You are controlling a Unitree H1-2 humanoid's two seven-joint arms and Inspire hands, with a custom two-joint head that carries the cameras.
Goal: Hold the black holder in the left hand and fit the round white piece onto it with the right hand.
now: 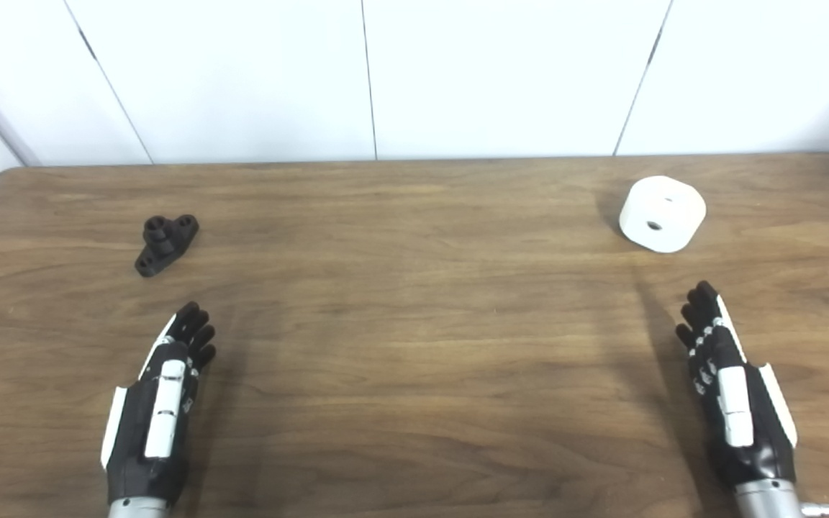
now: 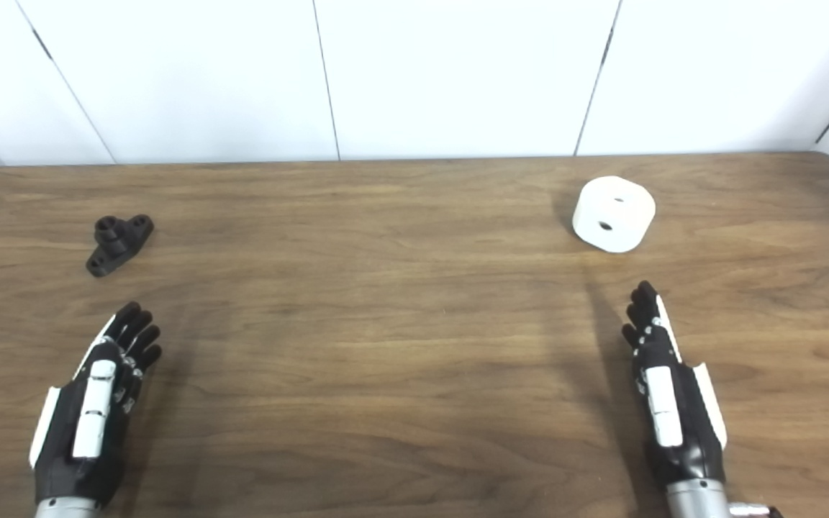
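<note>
The black holder (image 1: 165, 243) lies on the wooden table (image 1: 414, 324) at the far left, a short post standing up from its flat base. A round white piece (image 1: 662, 214) with a small hole in its face rests at the far right. My left hand (image 1: 161, 403) hovers near the front left, open, fingers straight, a hand's length short of the holder. My right hand (image 1: 727, 385) is open too, edge-on, fingertips pointing at the white piece and well short of it. Neither hand touches anything.
White wall panels (image 1: 386, 72) rise right behind the table's far edge. The table's rounded back corners show at the left and right.
</note>
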